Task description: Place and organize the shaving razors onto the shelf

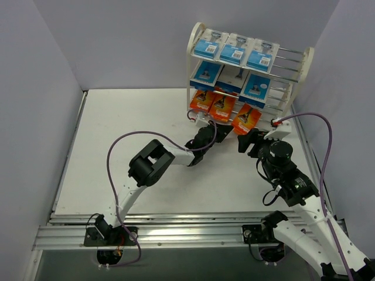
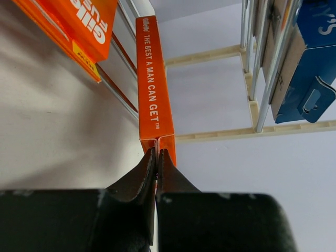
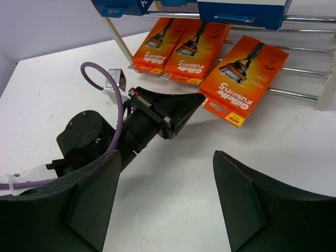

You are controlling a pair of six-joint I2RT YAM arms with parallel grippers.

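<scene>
The cream wire shelf (image 1: pixel 309 58) carries blue razor packs (image 1: pixel 232 50) on its top and middle tiers. Three orange razor boxes (image 1: pixel 221 108) lean on the bottom tier. My left gripper (image 2: pixel 157 151) is shut on the thin near end of one orange box (image 2: pixel 152 84), seen edge-on; a second orange box (image 2: pixel 79 21) lies beyond it. From the right wrist, the left gripper (image 3: pixel 201 98) ends by the lower corner of the rightmost orange box (image 3: pixel 244 73). My right gripper (image 3: pixel 168 153) hangs open and empty over bare table, just in front of that box.
The shelf stands at the table's back right, near the right wall. The left arm (image 1: pixel 149 164) reaches across the table (image 1: pixel 117 146) toward the shelf, with its purple cable (image 1: pixel 126 140) looping above. Both grippers sit close together before the bottom tier.
</scene>
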